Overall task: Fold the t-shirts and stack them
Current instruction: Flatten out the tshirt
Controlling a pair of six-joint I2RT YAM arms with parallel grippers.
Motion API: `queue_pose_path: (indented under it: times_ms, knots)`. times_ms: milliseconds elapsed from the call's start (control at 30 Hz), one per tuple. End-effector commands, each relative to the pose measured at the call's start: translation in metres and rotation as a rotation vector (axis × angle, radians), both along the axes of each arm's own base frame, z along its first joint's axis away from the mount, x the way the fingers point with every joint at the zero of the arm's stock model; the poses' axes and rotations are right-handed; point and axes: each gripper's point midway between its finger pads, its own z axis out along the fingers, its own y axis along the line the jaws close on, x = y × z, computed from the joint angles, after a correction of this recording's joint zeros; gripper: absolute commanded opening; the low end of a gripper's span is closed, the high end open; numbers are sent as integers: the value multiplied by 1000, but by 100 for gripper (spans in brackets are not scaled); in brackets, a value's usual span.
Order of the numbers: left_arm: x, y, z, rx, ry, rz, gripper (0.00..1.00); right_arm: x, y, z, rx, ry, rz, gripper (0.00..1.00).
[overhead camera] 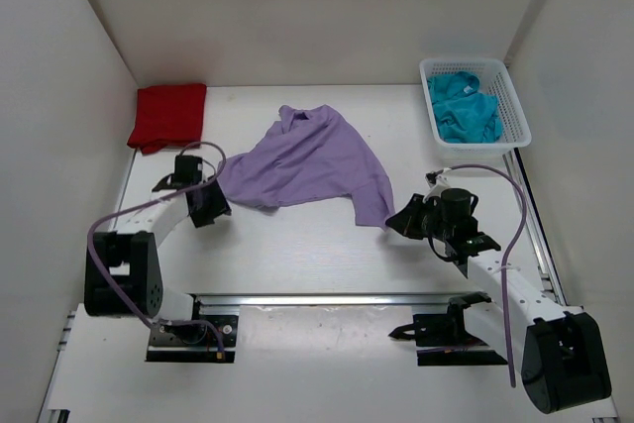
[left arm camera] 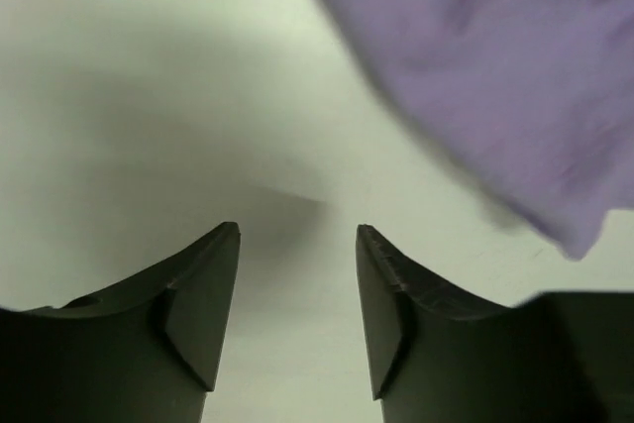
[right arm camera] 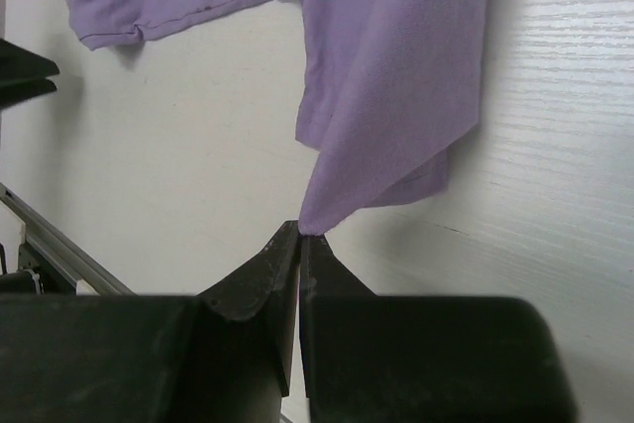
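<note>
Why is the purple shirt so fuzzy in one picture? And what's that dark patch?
Left wrist view: the pale lavender cloth t-shirt is blurred, and a grey shadow falls on the white table ahead of the left gripper. Right wrist view: the same shirt is sharp. Top view: evenly lit.

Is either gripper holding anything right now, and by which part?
The right gripper is shut on the lavender t-shirt, pinching the tip of a pointed corner of the cloth. The left gripper is open and holds nothing.
</note>
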Motion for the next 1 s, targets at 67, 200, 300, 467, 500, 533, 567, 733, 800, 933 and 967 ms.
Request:
queue_pose_path:
  times_ms: [67,200,300,467,500,533,567,733,800,933,967]
  knots:
    - [29,-13,13,-174,-211,106,70,9,7,12,-3,-67,32,1]
    - [45,-35,-2,-266,-217,121,69,8,12,19,4,-94,44,0]
    - [66,-42,-9,-282,-266,163,59,3,15,16,8,-84,49,0]
    - [81,-52,-12,-369,-260,206,0,1,16,19,4,-92,49,0]
    - [84,-52,2,-357,-296,193,0,0,16,18,7,-90,52,0]
    - [81,-53,15,-324,-308,170,0,-1,15,17,1,-88,50,0]
    - [76,-52,22,-293,-284,132,0,-5,15,16,7,-78,59,0]
    - [36,-35,67,-123,-143,-66,0,-14,4,8,-19,-57,34,0]
    - [5,-26,72,-16,-23,-160,0,-14,0,6,-16,-42,23,0]
    - [-19,-7,79,260,87,-237,0,-10,-3,8,-8,-59,9,0]
    - [-21,-6,73,310,106,-250,3,-10,-2,5,-14,-52,13,0]
